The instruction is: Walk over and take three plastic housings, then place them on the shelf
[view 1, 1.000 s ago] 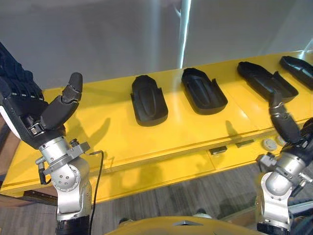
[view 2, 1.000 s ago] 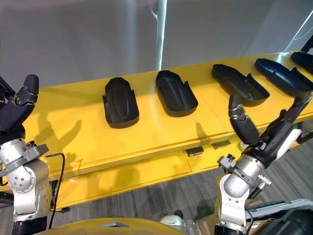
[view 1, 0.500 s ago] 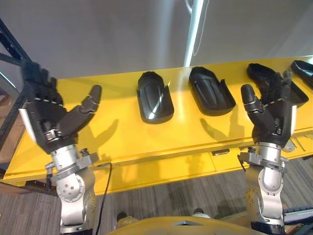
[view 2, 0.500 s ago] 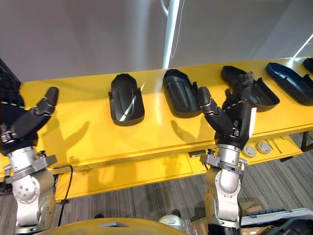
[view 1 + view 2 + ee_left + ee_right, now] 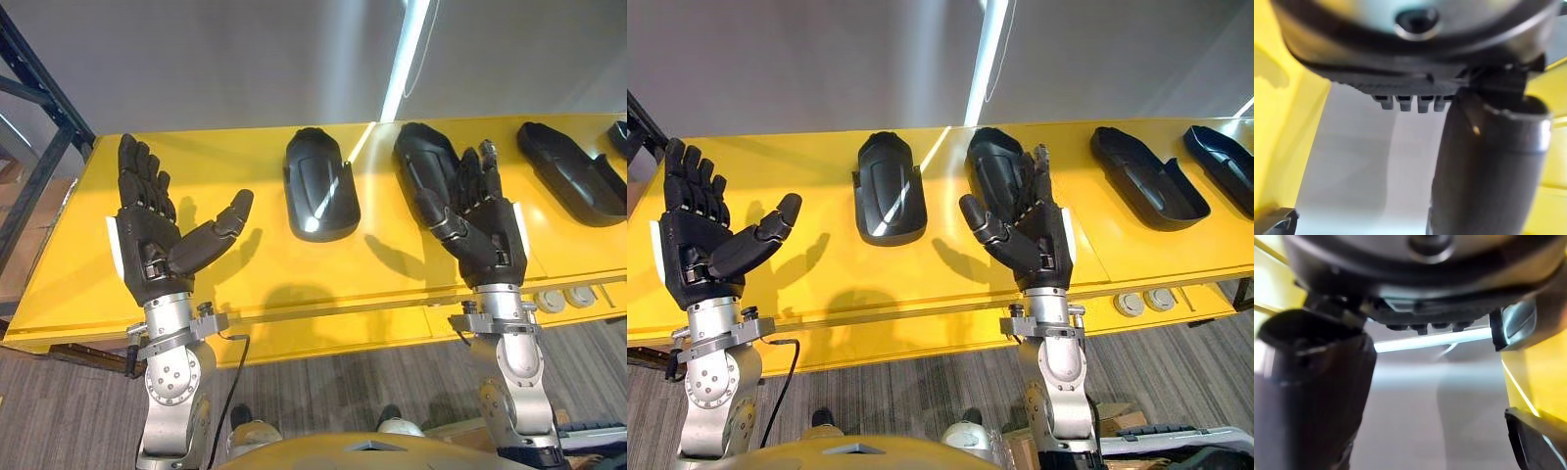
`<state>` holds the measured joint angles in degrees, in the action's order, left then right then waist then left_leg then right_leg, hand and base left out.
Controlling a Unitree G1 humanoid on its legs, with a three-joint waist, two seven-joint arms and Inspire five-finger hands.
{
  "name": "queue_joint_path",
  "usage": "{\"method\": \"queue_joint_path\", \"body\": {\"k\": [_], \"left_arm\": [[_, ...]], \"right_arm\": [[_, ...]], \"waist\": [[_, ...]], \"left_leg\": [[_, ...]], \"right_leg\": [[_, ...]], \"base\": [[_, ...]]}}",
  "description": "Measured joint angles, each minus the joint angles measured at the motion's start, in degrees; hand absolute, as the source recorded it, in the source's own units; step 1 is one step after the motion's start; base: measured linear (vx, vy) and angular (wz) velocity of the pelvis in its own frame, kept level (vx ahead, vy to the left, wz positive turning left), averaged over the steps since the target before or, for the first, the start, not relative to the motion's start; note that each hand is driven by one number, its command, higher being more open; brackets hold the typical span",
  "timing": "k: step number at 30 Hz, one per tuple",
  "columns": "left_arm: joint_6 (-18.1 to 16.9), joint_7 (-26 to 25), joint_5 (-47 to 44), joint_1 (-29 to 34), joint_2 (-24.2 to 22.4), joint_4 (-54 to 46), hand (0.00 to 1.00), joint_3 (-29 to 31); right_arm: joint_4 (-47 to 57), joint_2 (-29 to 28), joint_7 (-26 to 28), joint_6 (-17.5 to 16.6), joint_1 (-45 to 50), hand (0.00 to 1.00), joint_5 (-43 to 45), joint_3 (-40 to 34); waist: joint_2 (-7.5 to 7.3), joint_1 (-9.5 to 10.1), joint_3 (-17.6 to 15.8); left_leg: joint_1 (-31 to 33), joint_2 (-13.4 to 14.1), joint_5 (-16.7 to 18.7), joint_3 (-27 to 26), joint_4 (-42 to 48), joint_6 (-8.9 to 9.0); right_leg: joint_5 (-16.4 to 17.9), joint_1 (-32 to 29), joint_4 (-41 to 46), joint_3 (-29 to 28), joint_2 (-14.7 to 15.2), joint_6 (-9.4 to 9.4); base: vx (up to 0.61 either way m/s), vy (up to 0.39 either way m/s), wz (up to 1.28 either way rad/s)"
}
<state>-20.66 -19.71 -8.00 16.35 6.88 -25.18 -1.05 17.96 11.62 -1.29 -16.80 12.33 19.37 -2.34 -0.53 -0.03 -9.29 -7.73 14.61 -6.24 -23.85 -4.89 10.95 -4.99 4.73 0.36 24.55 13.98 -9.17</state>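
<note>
Several black plastic housings lie in a row on the yellow table (image 5: 245,284): one in the middle (image 5: 321,183), one (image 5: 423,157) partly hidden behind my right hand, one further right (image 5: 571,181), and another at the right edge (image 5: 1225,162). My left hand (image 5: 152,235) is raised over the table's left part, palm facing inward, fingers straight and empty. My right hand (image 5: 485,230) points forward, about level, in front of the second housing, open and holding nothing. Its thumb (image 5: 1312,396) and a housing edge (image 5: 1535,440) show in the right wrist view.
A dark shelf frame (image 5: 39,127) stands at the far left, beside the table's end. A grey wall runs behind the table. Two round caps (image 5: 563,297) sit on the lower ledge at the right. Grey carpet lies below the front edge.
The camera has shifted, so the table now sits squarer and the shelf frame shows. Both hands have moved, and their palms face each other; the right one has come in front of the second housing.
</note>
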Motion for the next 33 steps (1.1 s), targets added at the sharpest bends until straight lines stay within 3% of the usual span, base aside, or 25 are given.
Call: {"method": "queue_joint_path", "body": {"k": [6,11,22,29,33], "left_arm": [[0.0,0.3,-0.1,0.1,0.4,-0.2,1.00,2.4],[0.1,-1.0,-0.1,-0.2,1.8,-0.2,1.00,4.6],[0.1,-2.2,-0.1,-0.3,2.6,-0.2,1.00,5.4],[0.1,-3.0,-0.1,-0.2,2.7,0.1,1.00,5.4],[0.1,-3.4,0.1,-0.4,2.7,0.1,1.00,4.6]], "right_arm": [[3.7,-0.1,1.6,0.0,6.2,1.00,0.7,-6.1],[6.8,0.2,10.9,2.0,9.9,1.00,4.1,-8.7],[6.1,3.7,19.7,8.7,12.7,1.00,4.6,-7.2],[0.9,3.8,20.6,8.8,12.5,1.00,4.7,-3.3],[0.9,3.9,20.6,7.1,9.3,1.00,4.7,0.2]], "waist": [[0.16,-1.50,0.1],[0.28,-3.58,0.3],[0.61,-3.59,0.5],[1.27,-3.22,0.9],[2.02,-3.30,1.5]], "left_leg": [[-1.0,0.0,0.8,-3.2,0.0,0.19],[-2.7,0.1,1.4,-6.4,0.0,0.58],[-2.6,0.1,2.1,-7.5,0.1,0.69],[-2.6,0.1,2.2,-7.4,0.1,0.63],[-2.6,0.1,2.1,-7.0,0.1,0.56]], "right_leg": [[0.3,-1.9,0.5,-3.4,-0.1,0.00],[0.0,-2.8,0.6,-6.3,-0.5,-0.33],[0.0,-3.7,0.5,-7.3,-0.7,-0.37],[0.1,-3.6,0.5,-7.2,-0.7,-0.37],[0.1,-3.3,0.5,-6.9,-0.7,-0.38]], "base": [[0.00,0.015,-0.29],[0.03,0.015,-0.26],[0.01,0.002,-0.05],[0.00,0.000,0.00],[0.00,-0.001,0.04]]}}
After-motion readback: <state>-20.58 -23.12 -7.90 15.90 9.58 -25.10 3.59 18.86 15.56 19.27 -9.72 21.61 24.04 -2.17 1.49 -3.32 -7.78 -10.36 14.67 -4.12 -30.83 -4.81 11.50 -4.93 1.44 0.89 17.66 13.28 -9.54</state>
